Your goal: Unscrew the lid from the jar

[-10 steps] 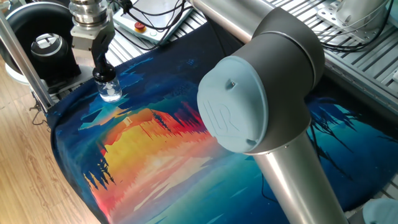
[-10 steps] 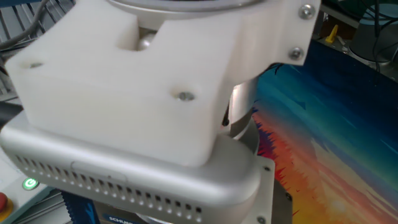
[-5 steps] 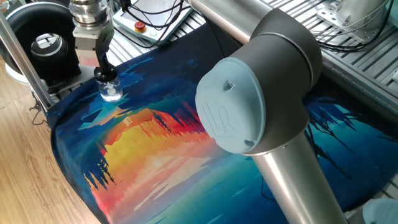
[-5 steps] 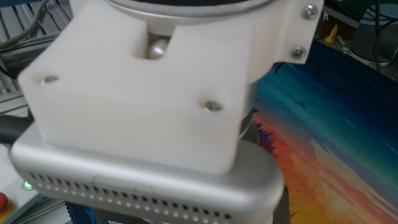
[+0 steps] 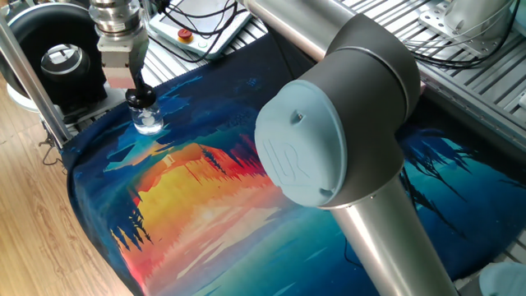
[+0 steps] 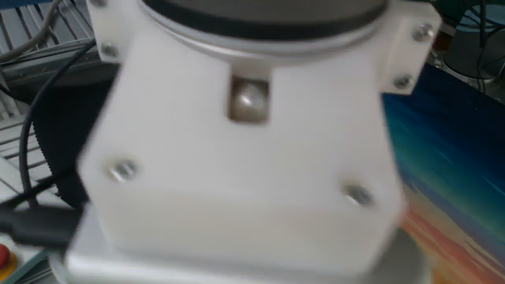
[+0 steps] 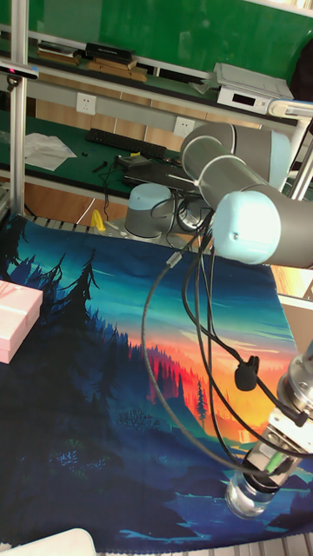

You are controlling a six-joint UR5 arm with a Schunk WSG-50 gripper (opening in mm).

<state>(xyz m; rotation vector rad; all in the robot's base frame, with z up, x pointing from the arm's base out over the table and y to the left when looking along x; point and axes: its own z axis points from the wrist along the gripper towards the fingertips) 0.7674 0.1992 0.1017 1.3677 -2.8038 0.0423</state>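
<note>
Upper left: gripper [image 5: 134, 89] clamped on lid [image 5: 136, 98] of jar [image 5: 146, 120], turned a bit more than a second ago, so likely loosening the lid.

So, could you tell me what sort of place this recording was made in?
Likely a robotics lab: a robot arm works at a table, with shelves of electronics and a keyboard behind.
</note>
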